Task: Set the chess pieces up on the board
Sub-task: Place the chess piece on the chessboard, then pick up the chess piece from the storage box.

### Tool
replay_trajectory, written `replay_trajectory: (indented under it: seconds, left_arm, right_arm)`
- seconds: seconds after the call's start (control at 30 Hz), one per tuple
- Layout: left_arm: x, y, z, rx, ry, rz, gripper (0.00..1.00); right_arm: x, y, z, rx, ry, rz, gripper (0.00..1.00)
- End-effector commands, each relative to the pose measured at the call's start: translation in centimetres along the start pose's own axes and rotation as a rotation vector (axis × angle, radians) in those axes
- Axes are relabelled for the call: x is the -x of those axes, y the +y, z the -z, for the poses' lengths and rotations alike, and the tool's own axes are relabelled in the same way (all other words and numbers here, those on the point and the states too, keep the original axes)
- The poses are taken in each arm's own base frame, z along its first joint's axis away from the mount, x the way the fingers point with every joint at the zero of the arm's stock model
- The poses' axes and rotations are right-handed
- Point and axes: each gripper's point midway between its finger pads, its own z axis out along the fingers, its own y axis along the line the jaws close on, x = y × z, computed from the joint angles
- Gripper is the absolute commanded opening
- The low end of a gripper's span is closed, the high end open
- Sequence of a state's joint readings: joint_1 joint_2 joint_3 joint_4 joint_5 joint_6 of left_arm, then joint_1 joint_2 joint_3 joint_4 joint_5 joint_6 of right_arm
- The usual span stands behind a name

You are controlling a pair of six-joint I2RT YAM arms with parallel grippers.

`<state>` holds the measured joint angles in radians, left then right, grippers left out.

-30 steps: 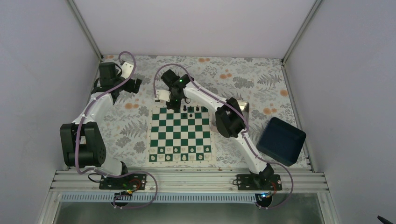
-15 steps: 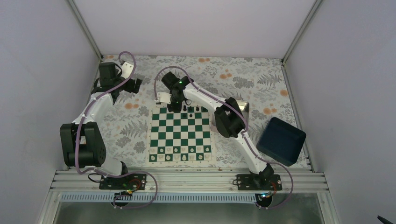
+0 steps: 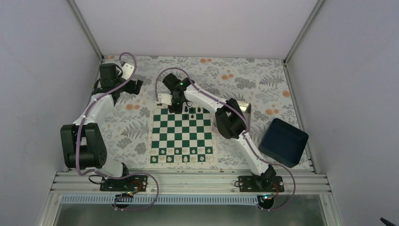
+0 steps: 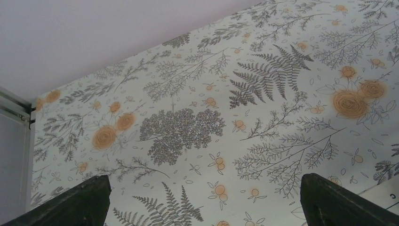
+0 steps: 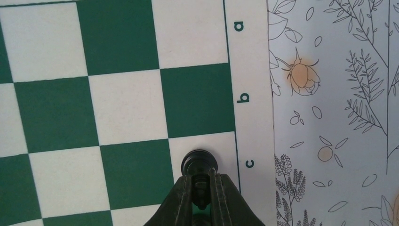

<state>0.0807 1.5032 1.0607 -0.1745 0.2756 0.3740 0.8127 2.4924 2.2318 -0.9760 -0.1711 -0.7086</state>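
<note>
Chessboard (image 3: 181,136) is shown lying flat on the flower-patterned tablecloth (image 3: 141,122), between the two arms. The right gripper (image 3: 175,106) is positioned over the board's far edge, its fingers narrowed tightly on a black chess piece (image 5: 199,162). In the wrist view the piece is seen above the white square beside the letter c on the border; whether it rests on that square cannot be told. A few more black pieces (image 3: 193,112) are grouped just to the right of it on the far ranks, and small white pieces (image 3: 181,158) are lined along the near rank. The left gripper (image 3: 135,86) is positioned well apart from the board, at the far left, its fingers (image 4: 70,205) spread wide over bare cloth. A dark blue box (image 3: 283,142) is placed to the right of the board, and a silvery tray (image 3: 245,106) is partly hidden behind the right arm.
</note>
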Motion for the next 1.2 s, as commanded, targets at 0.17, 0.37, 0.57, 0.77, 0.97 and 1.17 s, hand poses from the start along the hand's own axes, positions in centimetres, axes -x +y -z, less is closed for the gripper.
replay_trajectory:
  seconds: [0.17, 0.37, 0.57, 0.77, 0.97, 1.17]
  left_arm:
    - [0.3, -0.1, 0.4, -0.017, -0.022, 0.007, 1.00]
    - [0.0, 0.0, 0.3, -0.014, -0.017, 0.009, 1.00]
    - [0.1, 0.3, 0.3, -0.003, -0.016, 0.009, 1.00]
    - [-0.2, 0.5, 0.4, 0.000, -0.012, 0.013, 1.00]
    - [-0.2, 0.5, 0.1, -0.011, -0.009, 0.018, 1.00]
    - [-0.4, 0.7, 0.0, 0.001, -0.001, 0.018, 1.00]
  right_arm:
    - [0.5, 0.3, -0.1, -0.013, -0.010, 0.015, 0.26]
    - [2.8, -0.8, 3.3, -0.079, -0.096, 0.009, 0.41]
    - [3.4, -2.0, 8.3, -0.149, -0.144, -0.012, 0.45]
    - [-3.4, -1.9, 12.3, -0.104, -0.097, -0.135, 0.45]
    - [-14.6, -3.5, 16.0, -0.153, -0.033, -0.336, 0.45]
    - [-20.3, -1.8, 15.7, -0.141, 0.015, -0.429, 0.45]
